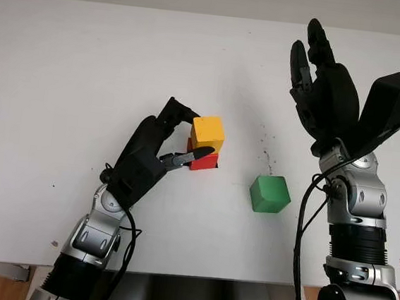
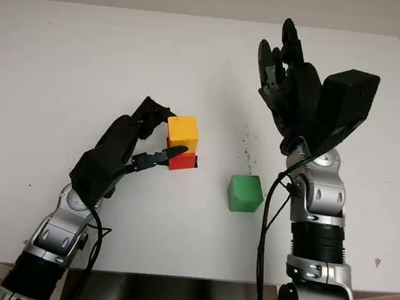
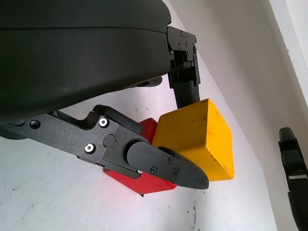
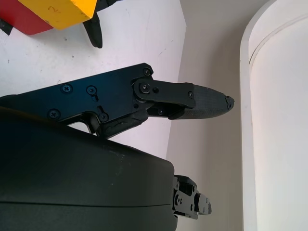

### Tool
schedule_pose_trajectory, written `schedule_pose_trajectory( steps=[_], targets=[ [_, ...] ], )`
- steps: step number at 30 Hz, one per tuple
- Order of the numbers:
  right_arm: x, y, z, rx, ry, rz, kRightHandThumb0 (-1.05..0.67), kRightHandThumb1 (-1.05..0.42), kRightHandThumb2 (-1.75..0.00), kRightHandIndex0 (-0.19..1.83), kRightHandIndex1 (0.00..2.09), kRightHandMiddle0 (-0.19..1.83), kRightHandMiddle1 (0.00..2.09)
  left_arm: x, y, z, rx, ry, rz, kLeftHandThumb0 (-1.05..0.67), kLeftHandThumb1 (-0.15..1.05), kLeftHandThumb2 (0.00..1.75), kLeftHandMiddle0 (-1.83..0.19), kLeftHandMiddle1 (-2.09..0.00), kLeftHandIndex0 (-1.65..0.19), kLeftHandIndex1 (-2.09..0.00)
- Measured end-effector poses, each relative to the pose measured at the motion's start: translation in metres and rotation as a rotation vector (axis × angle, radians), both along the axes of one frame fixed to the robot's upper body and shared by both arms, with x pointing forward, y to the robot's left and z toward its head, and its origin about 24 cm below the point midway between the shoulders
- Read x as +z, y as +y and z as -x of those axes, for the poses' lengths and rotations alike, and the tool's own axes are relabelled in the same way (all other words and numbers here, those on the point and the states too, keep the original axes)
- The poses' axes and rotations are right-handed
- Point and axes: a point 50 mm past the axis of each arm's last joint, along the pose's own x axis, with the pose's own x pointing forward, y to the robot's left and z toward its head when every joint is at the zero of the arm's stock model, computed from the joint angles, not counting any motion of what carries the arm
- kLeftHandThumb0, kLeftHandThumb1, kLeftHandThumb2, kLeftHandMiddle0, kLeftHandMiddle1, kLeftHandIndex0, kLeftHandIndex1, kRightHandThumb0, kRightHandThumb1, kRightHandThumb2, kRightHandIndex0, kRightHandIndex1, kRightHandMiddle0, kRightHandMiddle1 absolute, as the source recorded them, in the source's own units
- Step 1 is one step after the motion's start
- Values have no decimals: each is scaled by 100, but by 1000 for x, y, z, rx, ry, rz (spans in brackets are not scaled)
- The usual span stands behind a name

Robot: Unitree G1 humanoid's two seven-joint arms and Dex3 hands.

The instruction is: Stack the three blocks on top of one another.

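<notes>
A yellow block (image 1: 208, 132) sits on a red block (image 1: 206, 162) near the middle of the white table (image 1: 87, 75), set a little askew on it. My left hand (image 1: 196, 135) reaches in from the lower left and is shut on the yellow block, upper fingers (image 3: 184, 86) at its far side and thumb (image 3: 168, 166) at its near lower edge. A green block (image 1: 269, 193) stands alone on the table to the right of the stack. My right hand (image 1: 348, 86) is open and held high above the table, behind and to the right of the green block.
Small dark specks (image 1: 264, 153) mark the table between the stack and the green block. The table's front edge (image 1: 209, 277) runs just past both forearms. White tabletop stretches to the left and behind the stack.
</notes>
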Motion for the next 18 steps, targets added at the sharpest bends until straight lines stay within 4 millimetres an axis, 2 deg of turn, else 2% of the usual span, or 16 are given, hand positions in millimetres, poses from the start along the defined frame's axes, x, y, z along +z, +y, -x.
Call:
schedule_pose_trajectory(
  steps=[6, 10, 14, 18],
  targets=[
    [0, 0, 0, 1, 0, -3, -64, -105, -49, -15, 5, -14, 6, 1, -1, 1, 15, -8, -8, -52, 105, 11, -19, -4, -8, -185],
    [0, 0, 0, 1, 0, -2, -64, -105, -50, -15, 5, -15, 6, 0, -3, 3, 19, 2, 5, -55, 105, 12, -13, -2, 10, -174],
    [0, -1, 0, 1, 0, 0, -64, -105, -50, -14, 5, -14, 6, 0, -3, 3, 33, -5, 3, -56, 105, 13, -4, -1, 19, -119],
    [0, -1, 0, 1, 0, 0, -65, -105, -48, -15, 5, -14, 6, 1, -2, 3, 48, -13, 1, -57, 105, 14, 2, -2, 19, -92]
  ],
)
